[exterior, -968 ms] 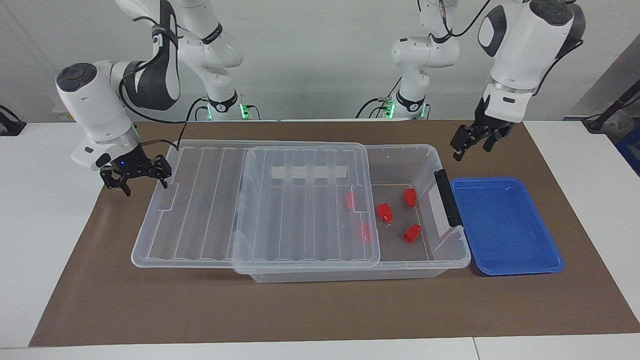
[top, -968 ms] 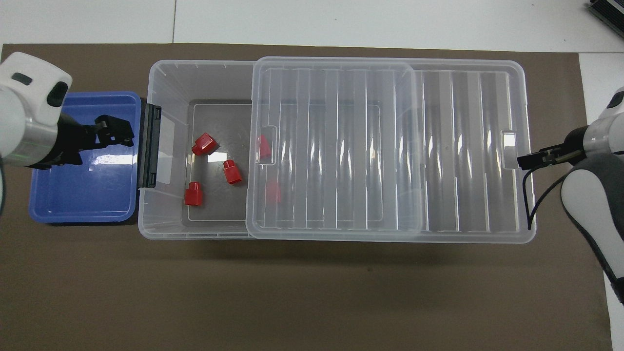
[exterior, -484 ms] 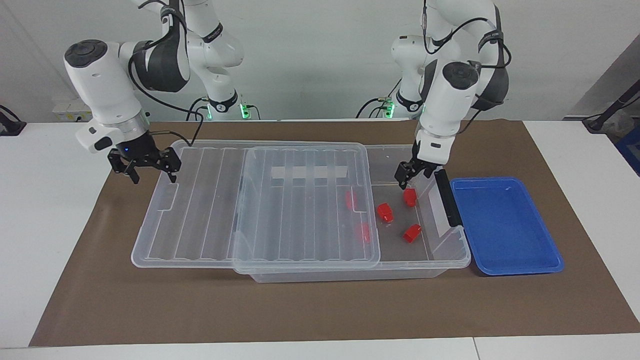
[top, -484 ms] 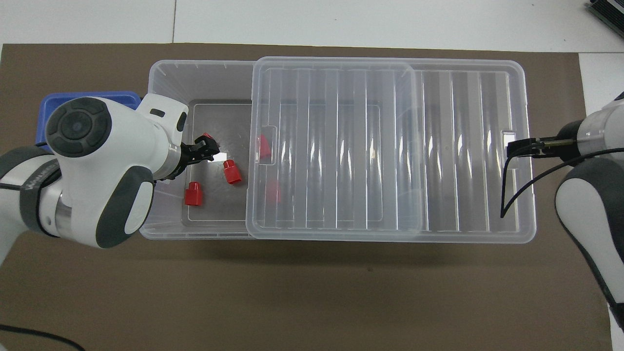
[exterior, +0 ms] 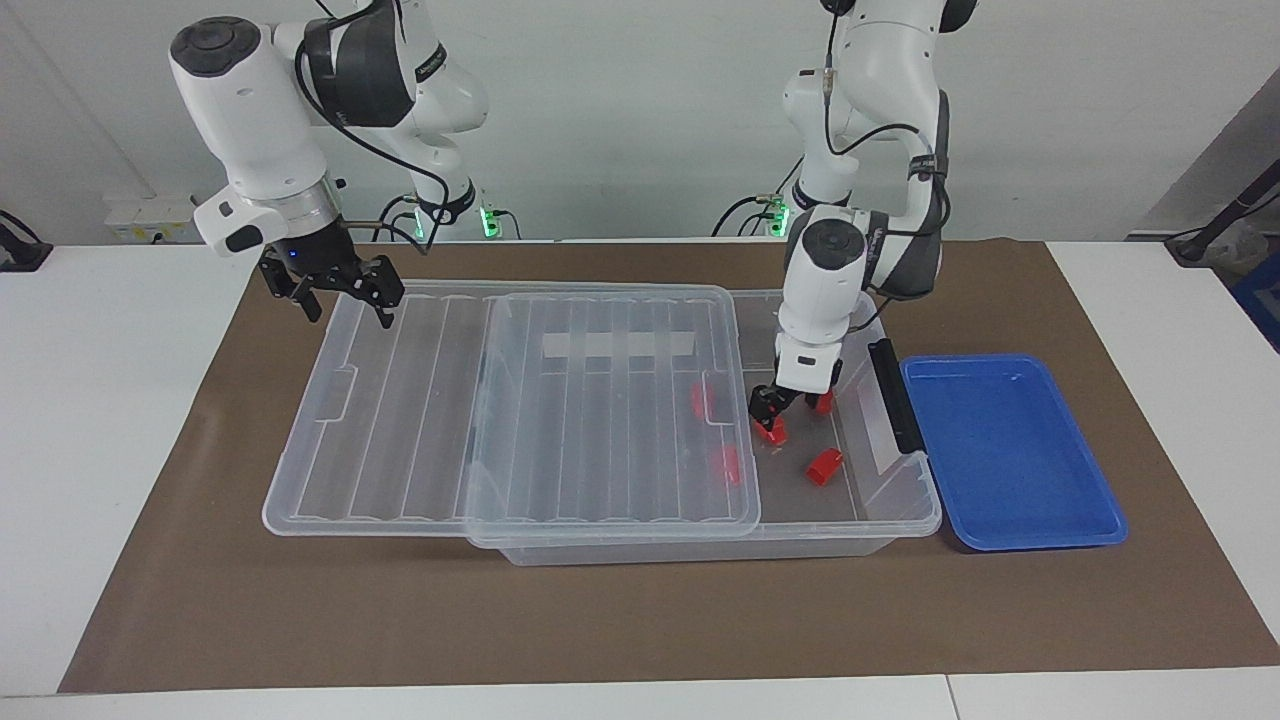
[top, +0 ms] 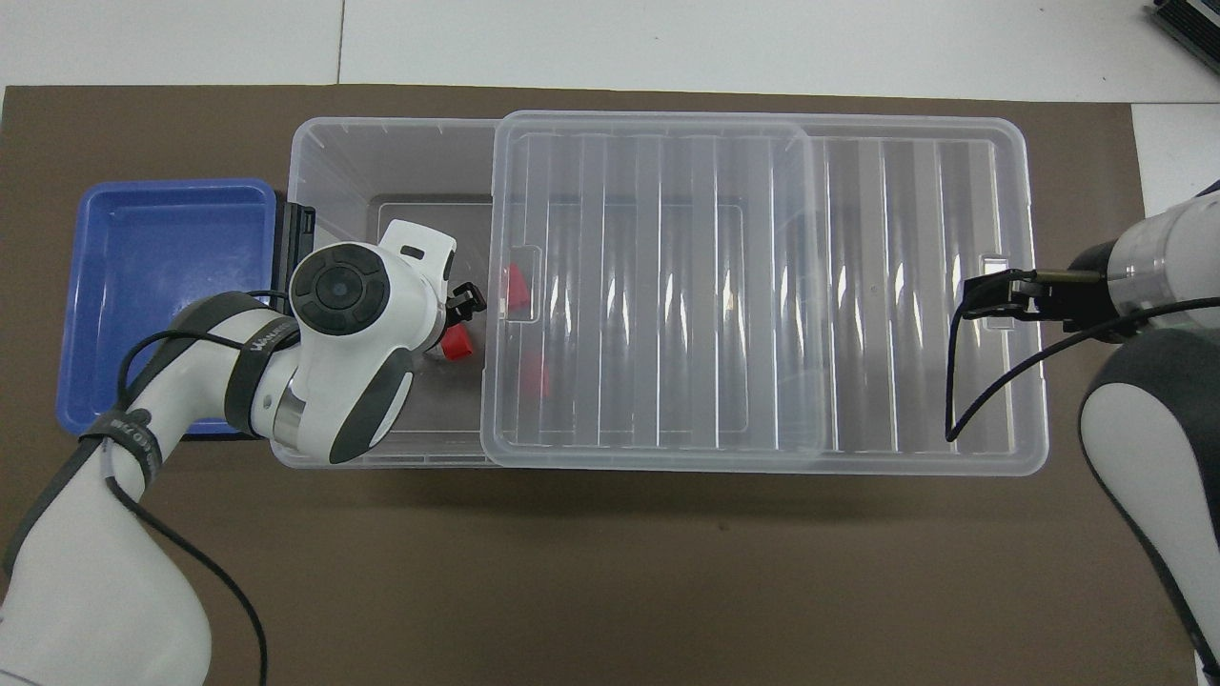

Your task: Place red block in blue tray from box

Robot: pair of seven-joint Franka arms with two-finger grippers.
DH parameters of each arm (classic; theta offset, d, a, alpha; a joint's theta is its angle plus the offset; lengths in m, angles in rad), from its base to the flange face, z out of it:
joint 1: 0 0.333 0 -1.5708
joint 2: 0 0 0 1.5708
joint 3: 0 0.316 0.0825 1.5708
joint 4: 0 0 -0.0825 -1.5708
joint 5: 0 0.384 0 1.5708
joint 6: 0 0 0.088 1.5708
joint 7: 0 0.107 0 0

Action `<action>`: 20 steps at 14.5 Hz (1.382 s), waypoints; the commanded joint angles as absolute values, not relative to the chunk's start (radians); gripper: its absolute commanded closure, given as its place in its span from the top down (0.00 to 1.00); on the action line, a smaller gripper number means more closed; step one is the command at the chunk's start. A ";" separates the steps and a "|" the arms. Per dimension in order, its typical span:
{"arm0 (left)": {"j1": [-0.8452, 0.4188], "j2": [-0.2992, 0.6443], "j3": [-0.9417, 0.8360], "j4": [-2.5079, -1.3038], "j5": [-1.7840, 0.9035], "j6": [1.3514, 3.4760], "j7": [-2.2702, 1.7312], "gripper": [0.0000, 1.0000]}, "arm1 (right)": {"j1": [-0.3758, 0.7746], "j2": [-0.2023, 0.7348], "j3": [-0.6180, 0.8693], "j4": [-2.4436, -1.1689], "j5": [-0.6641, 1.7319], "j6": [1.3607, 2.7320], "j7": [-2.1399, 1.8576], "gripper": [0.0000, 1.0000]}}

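The clear box [exterior: 905, 500] lies along the brown mat with its ribbed lid [exterior: 600, 420] slid toward the right arm's end, so the end beside the blue tray [exterior: 1010, 450] is uncovered. My left gripper [exterior: 770, 412] is down inside that uncovered end, open, with its tips right at the top of a red block [exterior: 771, 434]. Two more red blocks [exterior: 824, 466] lie loose near it, one [exterior: 824, 404] partly hidden by the gripper. Two others [exterior: 702, 400] show through the lid. My right gripper [exterior: 342, 292] is open over the lid's end. The tray is empty.
The box's dark grey latch [exterior: 893, 395] stands between the uncovered end and the tray. From overhead my left arm covers part of the box's uncovered end [top: 381, 143] and the tray's [top: 162, 276] corner nearest the robots. A brown mat [exterior: 640, 620] lies under everything.
My left gripper has swung from above the tray's near edge into the box and come down onto a red block. My right gripper has risen and moved in over the lid's end.
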State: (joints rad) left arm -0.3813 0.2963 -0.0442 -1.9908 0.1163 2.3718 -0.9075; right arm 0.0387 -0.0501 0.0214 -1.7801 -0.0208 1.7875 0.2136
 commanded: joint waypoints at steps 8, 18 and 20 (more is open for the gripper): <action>-0.391 0.307 -0.029 -2.005 0.141 2.390 -0.925 0.00 | 0.015 0.048 0.020 -1.519 -0.031 1.588 0.235 1.00; -0.321 0.273 -0.028 -1.642 0.066 1.814 -0.800 0.00 | -0.011 -0.035 0.009 -1.643 -0.022 1.568 0.190 1.00; -0.263 0.273 -0.025 -1.527 0.040 1.657 -0.676 0.00 | -0.015 -0.034 0.009 -1.640 -0.012 1.568 0.192 1.00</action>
